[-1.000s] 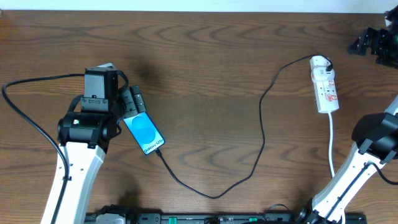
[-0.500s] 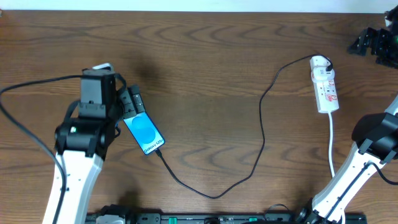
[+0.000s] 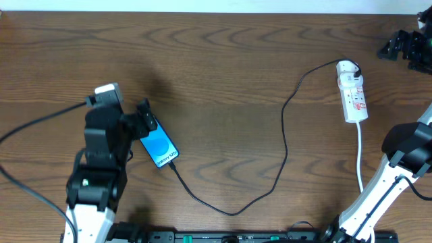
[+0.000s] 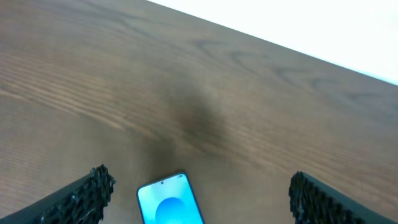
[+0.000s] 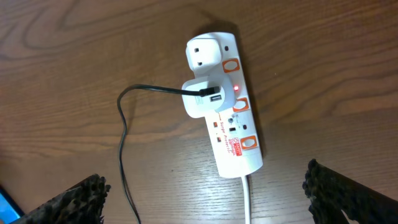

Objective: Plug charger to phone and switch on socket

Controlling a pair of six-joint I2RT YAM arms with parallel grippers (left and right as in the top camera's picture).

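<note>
The phone (image 3: 160,147) lies flat at the left with its blue screen up; its top end shows in the left wrist view (image 4: 168,202). The charger (image 3: 283,145), a thin black cable, meets the phone's lower end and loops across to a white adapter (image 5: 200,98) seated in the socket (image 3: 352,91). A small red light glows beside that adapter on the socket (image 5: 239,146). My left gripper (image 3: 143,116) hangs open well above the phone's top end, fingertips wide apart (image 4: 200,182). My right gripper (image 3: 403,46) hovers open above the socket (image 5: 205,177), holding nothing.
The socket's white cord (image 3: 360,152) runs toward the front edge beside my right arm (image 3: 405,145). My left arm (image 3: 94,182) rises from the front left, with a black lead (image 3: 34,125) trailing left. Bare wooden table (image 3: 223,81) fills the middle.
My left arm has drawn back toward the front edge and turned, and its open gripper has shifted slightly with it. Phone, cable, socket and right arm have not moved.
</note>
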